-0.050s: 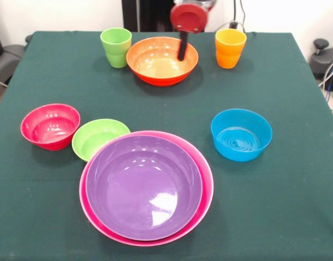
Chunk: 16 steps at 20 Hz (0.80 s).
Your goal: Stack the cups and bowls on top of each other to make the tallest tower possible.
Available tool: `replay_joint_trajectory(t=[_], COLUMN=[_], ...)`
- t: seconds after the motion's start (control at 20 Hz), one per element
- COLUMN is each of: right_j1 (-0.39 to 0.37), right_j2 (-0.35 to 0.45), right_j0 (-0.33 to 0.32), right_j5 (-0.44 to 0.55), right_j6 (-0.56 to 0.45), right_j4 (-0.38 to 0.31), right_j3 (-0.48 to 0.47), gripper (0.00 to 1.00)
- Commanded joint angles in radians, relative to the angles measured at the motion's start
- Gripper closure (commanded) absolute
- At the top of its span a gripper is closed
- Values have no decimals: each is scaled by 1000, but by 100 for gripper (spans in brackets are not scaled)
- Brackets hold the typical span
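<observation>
The tower stands at the front of the table: a wide purple bowl (143,186) nested inside the biggest pink bowl (208,183). A small lime green bowl (99,138) touches its left rim, and a red bowl (50,126) sits beside that. To the right, a blue bowl (241,134) stands alone. At the far side a large orange bowl (162,61) sits between a light green cup (116,47) and an orange cup (230,48), both upright. My gripper (182,51) hangs from above, its black tip reaching down into the orange bowl near the right inner wall.
A dark green cloth (297,206) covers the whole table. Black equipment and cables (325,60) lie beyond the right edge. A grey object (3,60) sits off the left edge.
</observation>
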Motion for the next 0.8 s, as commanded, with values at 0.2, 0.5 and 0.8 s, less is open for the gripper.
replay_joint_trajectory(t=[0.2,0.5,0.8], right_j1=[52,17,-21], right_j2=[93,85,112], right_j0=[96,112,96], right_j5=[4,45,41], right_j6=[422,453,419], right_j4=[73,61,49], right_j3=[46,50,90], gripper=[0,0,0])
